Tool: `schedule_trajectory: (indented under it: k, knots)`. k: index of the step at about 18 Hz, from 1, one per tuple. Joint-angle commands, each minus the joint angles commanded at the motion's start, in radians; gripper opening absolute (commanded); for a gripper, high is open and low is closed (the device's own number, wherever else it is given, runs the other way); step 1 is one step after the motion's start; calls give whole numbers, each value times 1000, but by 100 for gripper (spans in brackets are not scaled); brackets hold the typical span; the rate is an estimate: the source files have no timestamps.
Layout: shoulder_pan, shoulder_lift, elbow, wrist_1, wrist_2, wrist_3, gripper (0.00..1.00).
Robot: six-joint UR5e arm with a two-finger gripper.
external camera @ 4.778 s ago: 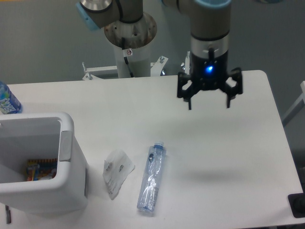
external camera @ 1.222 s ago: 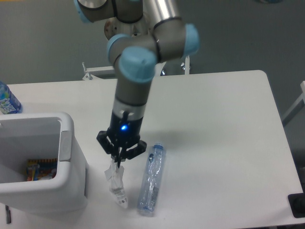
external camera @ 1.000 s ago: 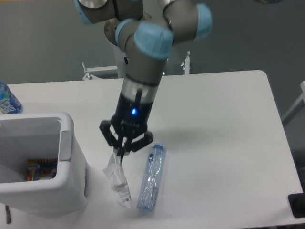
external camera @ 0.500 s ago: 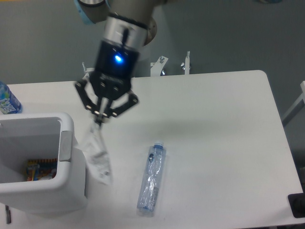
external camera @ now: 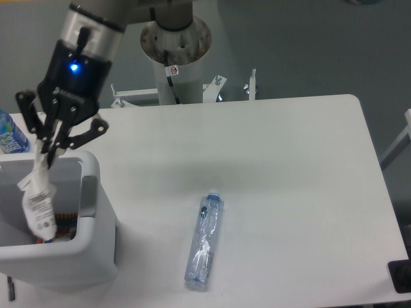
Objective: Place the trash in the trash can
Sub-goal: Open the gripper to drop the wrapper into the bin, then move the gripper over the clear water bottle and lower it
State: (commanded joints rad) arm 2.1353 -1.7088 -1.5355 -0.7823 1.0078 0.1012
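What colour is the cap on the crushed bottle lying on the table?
Pale blue, on the crushed bottle, at its far end; the fixed camera view shows it.

I can't read any text from here: the labelled bottle at the left edge, the wrapper and the pedestal sticker show only blurred print.

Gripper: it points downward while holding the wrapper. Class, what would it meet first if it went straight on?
Probably the trash can: the gripper hangs over its open top with the wrapper dangling in; depth is uncertain.
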Motion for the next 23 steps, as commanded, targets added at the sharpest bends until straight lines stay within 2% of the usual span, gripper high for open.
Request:
schedule_trajectory:
  k: [1, 3, 9, 13, 16, 18, 21, 23]
  knots:
    - [-5, -3, 2, 2, 0, 0, 92]
    - [-6, -6, 3, -2, 2, -2, 100]
    - [4, -12, 12, -12, 31, -5, 100]
    - [115, -15, 11, -38, 84, -5, 100]
    - [191, -57, 21, -38, 155, 3, 100]
    - [241, -78, 31, -46, 193, 61, 100]
    - [278, -118, 25, -95, 199, 182, 100]
    - [282, -147, 25, -188, 221, 302, 100]
